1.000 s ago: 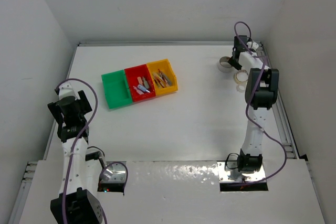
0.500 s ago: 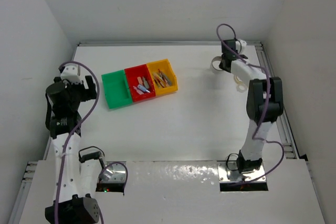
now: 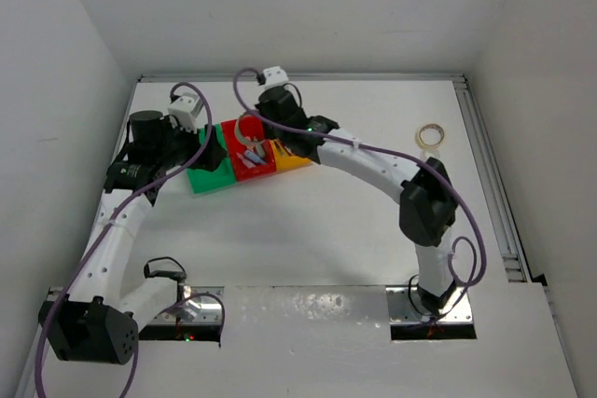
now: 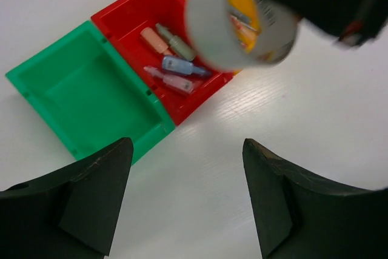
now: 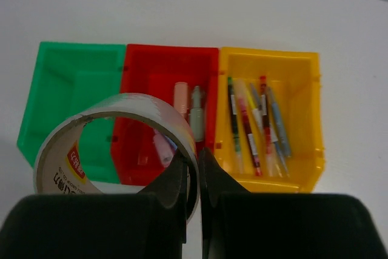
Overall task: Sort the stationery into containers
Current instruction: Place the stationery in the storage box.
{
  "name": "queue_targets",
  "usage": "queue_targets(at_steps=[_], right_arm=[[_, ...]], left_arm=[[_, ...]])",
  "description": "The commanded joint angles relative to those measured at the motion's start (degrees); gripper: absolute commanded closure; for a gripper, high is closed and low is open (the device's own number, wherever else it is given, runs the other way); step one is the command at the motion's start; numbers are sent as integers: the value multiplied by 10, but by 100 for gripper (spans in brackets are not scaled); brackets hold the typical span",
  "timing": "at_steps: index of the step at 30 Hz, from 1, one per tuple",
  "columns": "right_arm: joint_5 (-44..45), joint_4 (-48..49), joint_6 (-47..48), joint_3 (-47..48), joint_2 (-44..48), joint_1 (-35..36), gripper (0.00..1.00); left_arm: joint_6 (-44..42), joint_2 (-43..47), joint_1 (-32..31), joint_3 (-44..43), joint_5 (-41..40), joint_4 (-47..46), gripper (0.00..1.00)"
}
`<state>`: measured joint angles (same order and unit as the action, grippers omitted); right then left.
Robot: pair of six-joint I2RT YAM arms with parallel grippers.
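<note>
Grey-white tape roll [image 5: 73,162] now hangs in the air over the row of bins, roughly above the seam between the green bin [image 5: 66,83] and the red bin [image 5: 160,65]. A second ago it lay far off at the right side of the table [image 3: 326,230], beside the tan tape roll [image 3: 429,134], which has not stirred from there. The right gripper [image 5: 193,171] has it pinched by the wall, one finger inside the ring and one outside, the jaws closed down to just the thickness of the tape. So in that short time the right arm has lifted it and swung it all the way across; to my eye the carry is nearly over and only the drop is left

From where I stand the green bin looks bare, the red one holds short sticks [image 5: 180,98] in pink, blue and pale green, and the yellow bin [image 5: 303,65] holds thin pens [image 5: 248,125]. I'd guess green is meant for tape, so the roll wants to go a little further left before it is let go

The left arm has come up too: it was folded back by the left edge, and now the left gripper [image 4: 188,204] hovers just on the near side of the green bin, jaws wide apart, holding nothing. Both arms crowd the same spot, and a bump looks possible
</note>
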<state>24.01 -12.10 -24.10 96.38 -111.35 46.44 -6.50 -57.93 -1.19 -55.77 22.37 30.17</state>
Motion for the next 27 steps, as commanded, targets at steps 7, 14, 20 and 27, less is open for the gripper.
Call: queue_targets(at_steps=[7, 14, 20, 27], right_arm=[[10, -20, 18, 101, -49, 74, 100], [10, 13, 26, 68, -22, 96, 100], [8, 27, 26, 55, -11, 109, 100], [-16, 46, 16, 51, -6, 113, 100]], left_arm=[[40, -7, -59, -26, -44, -33, 29], [40, -9, -62, -4, -175, -49, 41], [22, -17, -63, 5, -203, -60, 64], [6, -24, -64, 56, -217, -74, 65]])
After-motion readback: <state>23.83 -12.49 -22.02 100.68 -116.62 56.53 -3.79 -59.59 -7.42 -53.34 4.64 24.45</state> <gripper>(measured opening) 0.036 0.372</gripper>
